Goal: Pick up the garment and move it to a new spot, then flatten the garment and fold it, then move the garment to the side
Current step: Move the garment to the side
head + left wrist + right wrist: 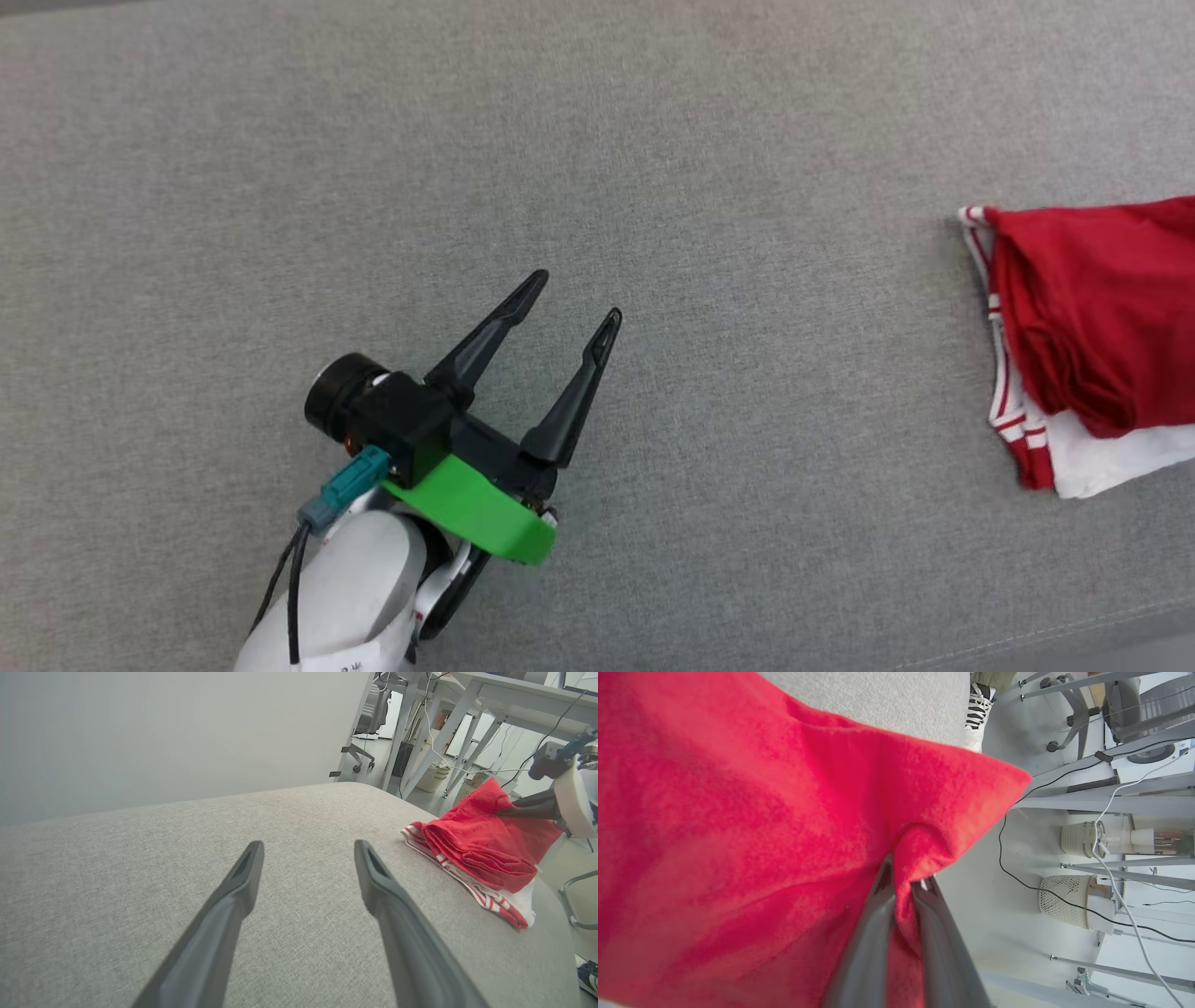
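The garment (1092, 345) is a folded red shirt with white parts and red-and-white striped trim, lying at the right edge of the grey surface. In the left wrist view the garment (481, 854) has one red corner lifted by my right gripper (502, 810). My right gripper (906, 882) is shut on a pinch of the red cloth (738, 835). Far to the left, my left gripper (574, 301) stands open over bare grey fabric with nothing between its fingers. The same left gripper (308, 851) points toward the far edge.
The grey fabric surface (467, 140) spreads wide to the left of the garment. Beyond its far edge stand white table legs (420, 732), cables and woven baskets (1069, 900). A person's shoe (978, 707) is on the floor.
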